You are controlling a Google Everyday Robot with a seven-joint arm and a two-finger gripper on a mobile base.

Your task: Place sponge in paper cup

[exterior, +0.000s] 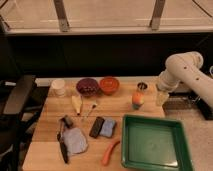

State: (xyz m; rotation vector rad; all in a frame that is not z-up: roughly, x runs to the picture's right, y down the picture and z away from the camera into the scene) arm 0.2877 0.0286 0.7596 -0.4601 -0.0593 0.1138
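The light-blue sponge (108, 127) lies flat on the wooden table (50, 117), touching the right side of a black slab (96, 127). The white paper cup (58, 87) stands upright at the table's back left corner. My gripper (161, 96) hangs pointing down at the table's right edge, far right of the sponge and across the table from the cup. It is open and holds nothing. The white arm (186, 70) comes in from the right.
A purple bowl (88, 86), an orange-red bowl (109, 84) and a metal cup (142, 86) line the back. An orange, yellow and blue-green object sits by the gripper. A green tray (150, 142), carrot (110, 151), grey-blue cloth (75, 141) and knife (63, 145) fill the front. A chair (17, 100) stands left.
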